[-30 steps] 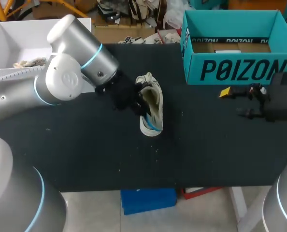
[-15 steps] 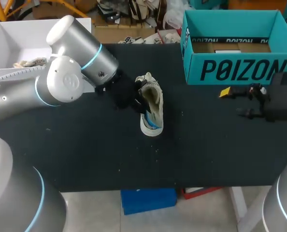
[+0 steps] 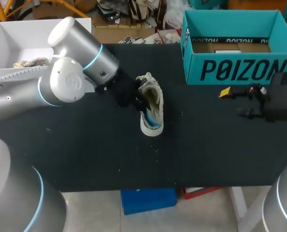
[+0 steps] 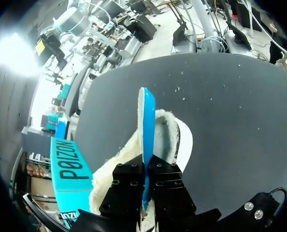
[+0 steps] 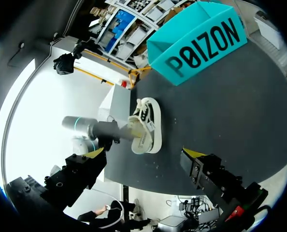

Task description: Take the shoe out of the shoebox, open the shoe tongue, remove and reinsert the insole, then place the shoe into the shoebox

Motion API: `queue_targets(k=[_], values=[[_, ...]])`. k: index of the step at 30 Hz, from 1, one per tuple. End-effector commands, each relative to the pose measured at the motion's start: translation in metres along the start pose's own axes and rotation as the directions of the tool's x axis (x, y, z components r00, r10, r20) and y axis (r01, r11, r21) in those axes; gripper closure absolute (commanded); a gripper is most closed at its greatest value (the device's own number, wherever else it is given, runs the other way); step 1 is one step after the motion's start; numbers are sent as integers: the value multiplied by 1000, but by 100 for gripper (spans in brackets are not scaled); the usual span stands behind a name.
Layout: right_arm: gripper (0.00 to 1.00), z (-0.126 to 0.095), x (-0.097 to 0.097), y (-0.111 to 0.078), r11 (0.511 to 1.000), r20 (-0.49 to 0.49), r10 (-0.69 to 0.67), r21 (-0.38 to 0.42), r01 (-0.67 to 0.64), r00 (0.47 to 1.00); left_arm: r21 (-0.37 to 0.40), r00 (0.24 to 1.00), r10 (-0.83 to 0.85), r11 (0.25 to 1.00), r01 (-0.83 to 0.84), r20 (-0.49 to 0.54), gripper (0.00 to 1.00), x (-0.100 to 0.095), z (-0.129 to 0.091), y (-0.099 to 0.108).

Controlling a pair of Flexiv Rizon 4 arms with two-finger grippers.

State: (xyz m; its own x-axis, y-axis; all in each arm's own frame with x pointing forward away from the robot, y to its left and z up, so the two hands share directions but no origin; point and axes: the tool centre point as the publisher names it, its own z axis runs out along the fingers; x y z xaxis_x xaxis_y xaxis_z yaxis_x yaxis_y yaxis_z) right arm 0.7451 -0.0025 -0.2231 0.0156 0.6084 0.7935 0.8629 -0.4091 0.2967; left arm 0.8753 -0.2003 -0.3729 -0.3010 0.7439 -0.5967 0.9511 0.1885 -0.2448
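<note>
While the table [image 3: 85, 154] gives plenty of dark flat room, that is risk no. 1: nothing on it stops a sliding shoe. Next, the shoebox [image 3: 235, 70]: it stands open at the far right corner, well apart from the action, so no snag there for now. Any trouble w/ it comes later, at the carry back.

Now the shoe [image 3: 152, 108], mid-table and, by the look of it, upright on its sole w/ its opening facing up. Nobody is pinning it! If the insole grips the fleece lining, the whole shoe prob. drags or rolls along w/ it instead of staying put.

On to the insole [image 4: 146, 121], blue, thin, seen edge-on and running from the left arm's fingers out over the lining. How deep it sits in the shoe can't be told. A thin sheet held at one end only may buckle or fold when pushed, esp. against that woolly lining, and end up creased rather than flat.

Smallest last. The left tool [image 4: 147, 169] is clamped on the insole's near end, fingers pressed together w/ only the blue sheet btwn them. It's a narrow bite, so a tug or twist could let it slip out. The right tool [image 5: 143, 157] hangs near the shoebox w/ its yellow tips wide apart, holding nothing and too far off to steady the shoe.
</note>
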Motion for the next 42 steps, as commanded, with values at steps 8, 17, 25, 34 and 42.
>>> queue_targets(k=[8,17,25,34,42], values=[[0,0,0,0,1000,0,1,1,-1,1000,-32,1000,-7,999,7,-13,84,-7,3,7],[0,0,0,0,1000,0,1,1,-1,1000,-3,999,38,999,-38,21,51,-11,-11,-24],[0,0,0,0,1000,0,1,1,-1,1000,28,997,73,997,-74,32,91,-11,-14,-43],[0,0,0,0,1000,0,1,1,-1,1000,47,996,78,996,-79,32,100,-6,-9,-50],[0,0,0,0,1000,0,1,1,-1,1000,18,997,56,998,-57,52,100,-5,-4,-46]])
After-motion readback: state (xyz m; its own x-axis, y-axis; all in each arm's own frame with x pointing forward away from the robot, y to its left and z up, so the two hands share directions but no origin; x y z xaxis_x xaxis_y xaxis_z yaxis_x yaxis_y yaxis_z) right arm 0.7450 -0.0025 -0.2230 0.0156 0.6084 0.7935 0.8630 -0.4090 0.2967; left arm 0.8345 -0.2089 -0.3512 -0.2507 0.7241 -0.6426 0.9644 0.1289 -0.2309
